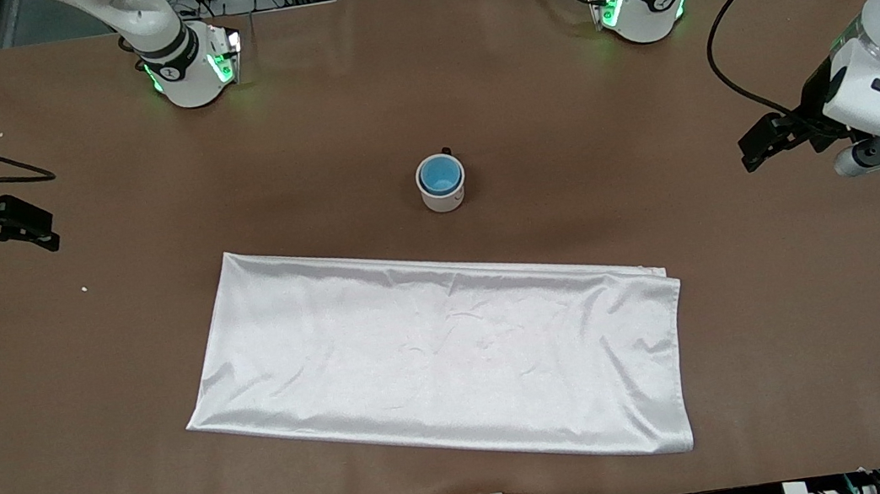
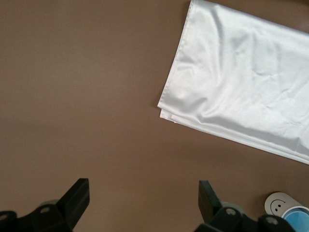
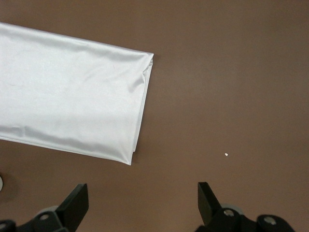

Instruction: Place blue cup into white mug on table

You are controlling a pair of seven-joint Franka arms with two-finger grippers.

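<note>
Well, from the front the blue cup (image 1: 440, 173) sits nested inside the white mug (image 1: 442, 185), upright near the middle of the table (image 1: 118, 323), with the mug's small dark handle poking out on the side toward the robots' bases. A shiny white cloth (image 1: 442, 361) lies flat on the table, nearer to the front camera than the mug and apart from it.

Only the left wrist view adds the mark on the mug's side (a little smiley face, of all things), where the mug (image 2: 282, 205) peeks in at the frame's edge with a sliver of the blue cup (image 2: 297, 217) in it, along with one folded corner of the cloth (image 2: 241, 77). The right wrist view shows the cloth's other end (image 3: 67, 106) and a tiny white speck (image 3: 226, 154) on the brown surface, but no clear sight of the mug.

The left gripper (image 1: 762, 145) hovers over bare table at the left arm's end; the right gripper (image 1: 29, 224) hovers over the right arm's end. Both wrist views show the jaws (image 2: 142, 203) (image 3: 142, 203) spread wide apart, gripping nothing and touching nothing.
</note>
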